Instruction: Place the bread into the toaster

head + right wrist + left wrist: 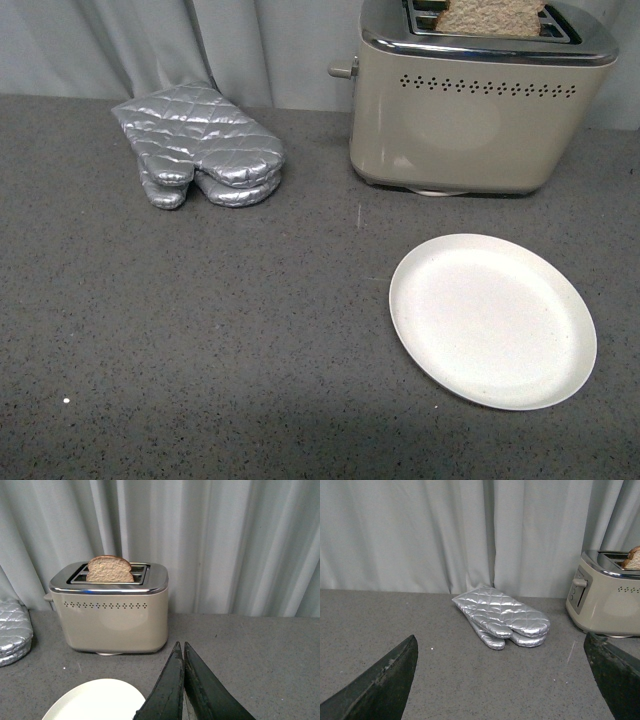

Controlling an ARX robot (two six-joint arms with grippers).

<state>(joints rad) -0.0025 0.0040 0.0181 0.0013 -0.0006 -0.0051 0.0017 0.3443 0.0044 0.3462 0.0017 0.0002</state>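
bread point(489, 17): stands upright in the near slot of the toaster, its top half poking above the chrome top
toaster point(470, 110): beige, on the grey countertop point(200, 350) against the grey curtain point(470, 530), side lever on its left end
white plate point(492, 320): just in front of the toaster, nothing on it
silver oven mitts point(200, 145): stacked pair, well to the left of the toaster, by the curtain
left gripper point(500, 680): fingers spread wide apart, holding nothing, facing the mitts with the toaster off to the side
right gripper point(184, 690): fingers pressed together, nothing between them, in front of the toaster and beside the plate
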